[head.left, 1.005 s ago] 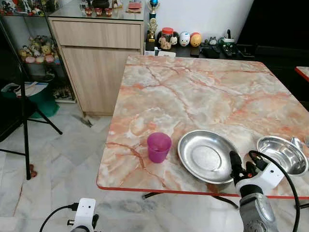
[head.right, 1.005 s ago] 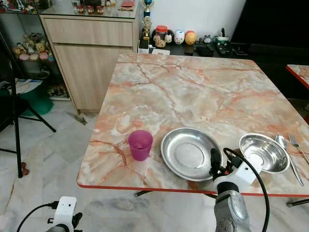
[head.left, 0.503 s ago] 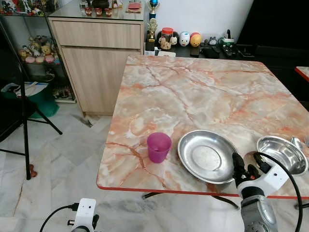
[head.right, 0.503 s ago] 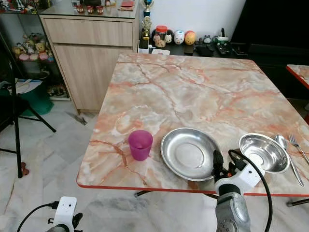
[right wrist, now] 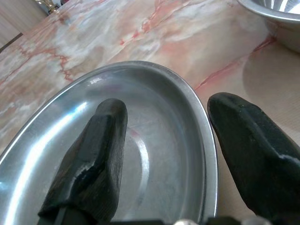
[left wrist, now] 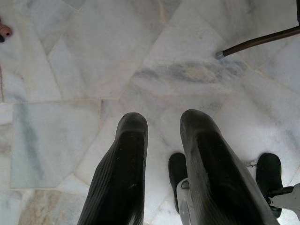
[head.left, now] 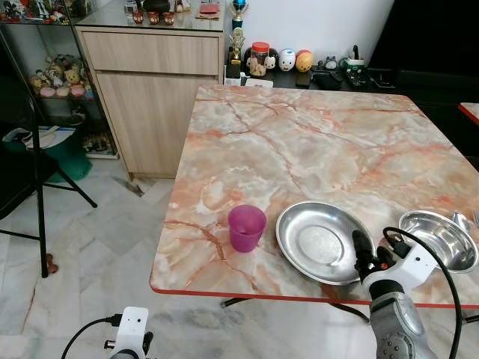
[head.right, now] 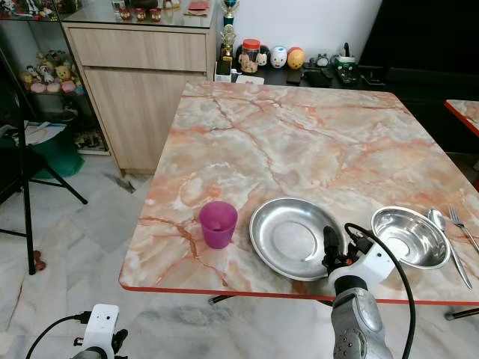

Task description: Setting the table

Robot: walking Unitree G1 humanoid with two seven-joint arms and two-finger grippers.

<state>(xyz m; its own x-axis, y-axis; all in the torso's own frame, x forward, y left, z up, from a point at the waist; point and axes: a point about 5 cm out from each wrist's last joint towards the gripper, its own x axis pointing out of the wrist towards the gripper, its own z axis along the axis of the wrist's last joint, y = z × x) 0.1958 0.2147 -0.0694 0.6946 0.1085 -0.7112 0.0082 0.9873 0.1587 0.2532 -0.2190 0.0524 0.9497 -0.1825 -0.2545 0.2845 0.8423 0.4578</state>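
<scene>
On the near right part of the marble table (head.left: 299,142) lies the shallow steel plate (head.left: 318,241), flat and face up, just left of a steel bowl (head.left: 440,238) and right of a pink cup (head.left: 246,227); a spoon (head.right: 443,232) and fork (head.right: 462,224) lie beyond the bowl at the right edge, their handles running near to far; the right gripper (head.right: 337,250) sits at the plate's near right rim, its fingers (right wrist: 89,164) spread apart — one over the plate's well, the other outside the rim, straddling it; nothing is clamped yet; the left gripper (left wrist: 159,168) hangs idle over the floor, fingers slightly apart and holding nothing; the plate looks thin, stiff and light, and its polished surface is likely slippery — I judge the raised rim the only sensible hold, pinched between inner slope and outer edge; being nearly round, it has no marked long axis, merely opening upward
</scene>
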